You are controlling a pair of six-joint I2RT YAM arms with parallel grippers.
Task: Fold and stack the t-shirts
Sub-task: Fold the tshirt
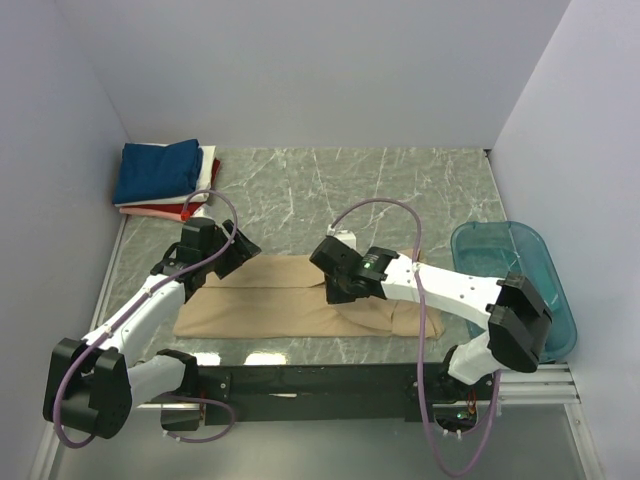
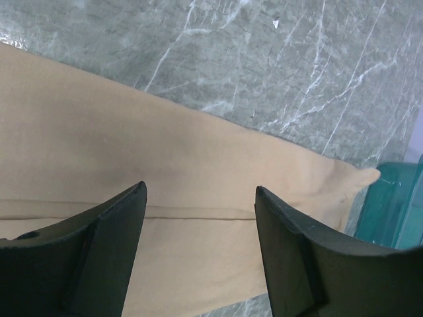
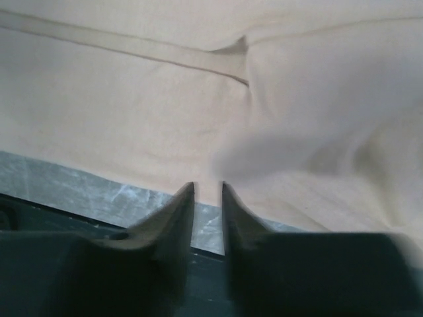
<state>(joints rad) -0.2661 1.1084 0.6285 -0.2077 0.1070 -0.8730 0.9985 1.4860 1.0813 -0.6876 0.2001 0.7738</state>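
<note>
Spanning the whole cell, the grey-green marbled counter (image 1: 400, 190) carries everything.

The tan t-shirt (image 1: 270, 305) lies on its near half as a long, flat band running left to right. Its near edge is close to the counter's front. Its right end reaches towards the teal tub (image 1: 520, 270), which sits at the counter's right side. In the left wrist view the tan t-shirt (image 2: 99, 145) shows a straight seam along its length, and one pointed corner lies just beside the tub (image 2: 396, 205).

At the far left corner sits a stack of folded t-shirts. The navy blue t-shirt (image 1: 157, 170) is on top, a white t-shirt (image 1: 211, 165) shows as a thin edge under it, then come a red t-shirt (image 1: 196, 203) and a pink t-shirt (image 1: 148, 211) at the bottom. This stack is well apart from the tan one.

The left gripper (image 1: 238, 252) hangs over the tan band's far left edge. In its own view the left gripper (image 2: 200, 191) is released, jaws wide apart above the cloth with nothing between them.

The right gripper (image 1: 335, 287) is over the middle of the band. In its own view the right gripper (image 3: 208, 188) is clenched to a narrow slit at the cloth's near edge. The tan t-shirt (image 3: 132, 112) rises in a blurred fold just past the tips, and I cannot tell whether any cloth is pinched.
</note>
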